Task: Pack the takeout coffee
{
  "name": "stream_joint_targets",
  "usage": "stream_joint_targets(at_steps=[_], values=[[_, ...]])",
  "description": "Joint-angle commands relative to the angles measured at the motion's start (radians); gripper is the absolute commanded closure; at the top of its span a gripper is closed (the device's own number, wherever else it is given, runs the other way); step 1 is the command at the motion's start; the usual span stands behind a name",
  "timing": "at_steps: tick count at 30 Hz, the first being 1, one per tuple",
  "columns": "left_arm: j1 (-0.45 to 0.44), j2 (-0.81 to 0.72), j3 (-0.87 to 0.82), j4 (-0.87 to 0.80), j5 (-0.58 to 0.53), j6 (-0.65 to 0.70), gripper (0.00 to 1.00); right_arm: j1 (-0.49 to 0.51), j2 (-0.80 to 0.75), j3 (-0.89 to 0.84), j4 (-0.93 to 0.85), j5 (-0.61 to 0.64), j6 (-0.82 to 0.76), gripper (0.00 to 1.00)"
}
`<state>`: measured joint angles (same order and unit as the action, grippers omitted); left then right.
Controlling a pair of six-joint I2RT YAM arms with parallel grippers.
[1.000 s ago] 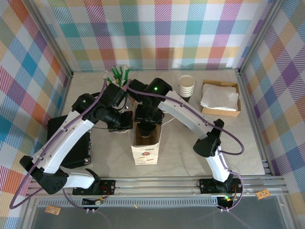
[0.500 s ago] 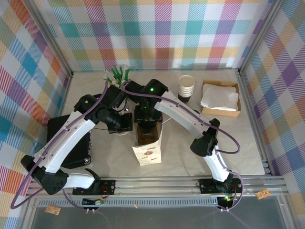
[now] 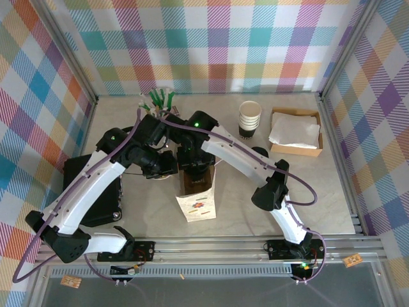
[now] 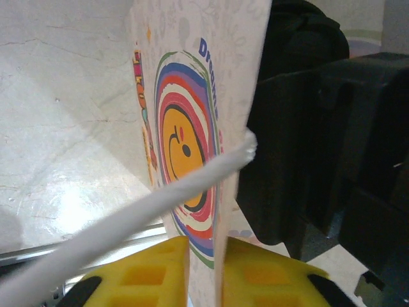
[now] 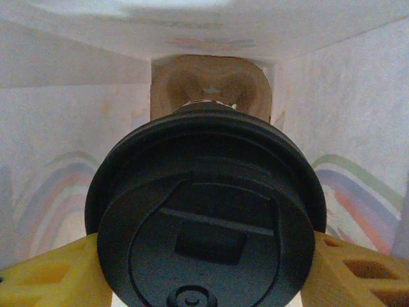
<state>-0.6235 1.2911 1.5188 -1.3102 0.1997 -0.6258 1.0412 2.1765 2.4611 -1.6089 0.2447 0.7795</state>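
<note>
Left pincer (image 4: 203, 276) pinches the paper bag (image 4: 192, 128) steady while right pincer (image 5: 203, 268) holds the coffee cup (image 5: 204, 185) clamped inside it.

A cup stack (image 3: 249, 119) stands just beside a cardboard napkin box (image 3: 297, 151); green pens (image 3: 158, 100) stand apart.

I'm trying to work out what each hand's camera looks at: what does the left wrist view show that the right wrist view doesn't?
Left wrist only: the printed outside of the paper bag, its white handle, the table, and the left gripper straddling the bag's wall. Right wrist only: the bag's inside, with the right gripper holding the takeout coffee, black lid toward the camera. Both: the bag and yellow fingers.
</note>
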Motion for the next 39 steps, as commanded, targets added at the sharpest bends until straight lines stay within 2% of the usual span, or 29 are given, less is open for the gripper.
stream_joint_targets(at_steps=[1, 3, 7, 15, 23, 39], values=[[0.009, -0.009, -0.001, -0.016, -0.011, -0.025, 0.86, 0.031, -0.024, -0.023, -0.157, 0.038, 0.000, 0.75], [0.010, -0.011, -0.010, -0.016, -0.007, -0.031, 0.93, 0.032, -0.031, -0.044, -0.137, 0.050, -0.006, 0.75], [0.008, -0.028, -0.024, -0.004, -0.002, -0.044, 1.00, 0.032, -0.050, -0.109, -0.093, 0.050, -0.002, 0.75], [-0.017, -0.043, -0.036, 0.006, -0.017, -0.070, 1.00, 0.029, -0.092, -0.202, 0.041, 0.065, -0.028, 0.75], [-0.039, -0.026, -0.014, -0.003, -0.040, -0.074, 1.00, 0.018, -0.084, -0.226, 0.125, 0.054, -0.031, 0.76], [-0.040, 0.013, 0.023, -0.015, -0.031, -0.003, 1.00, 0.011, -0.079, -0.304, 0.238, 0.091, -0.049, 0.78]])
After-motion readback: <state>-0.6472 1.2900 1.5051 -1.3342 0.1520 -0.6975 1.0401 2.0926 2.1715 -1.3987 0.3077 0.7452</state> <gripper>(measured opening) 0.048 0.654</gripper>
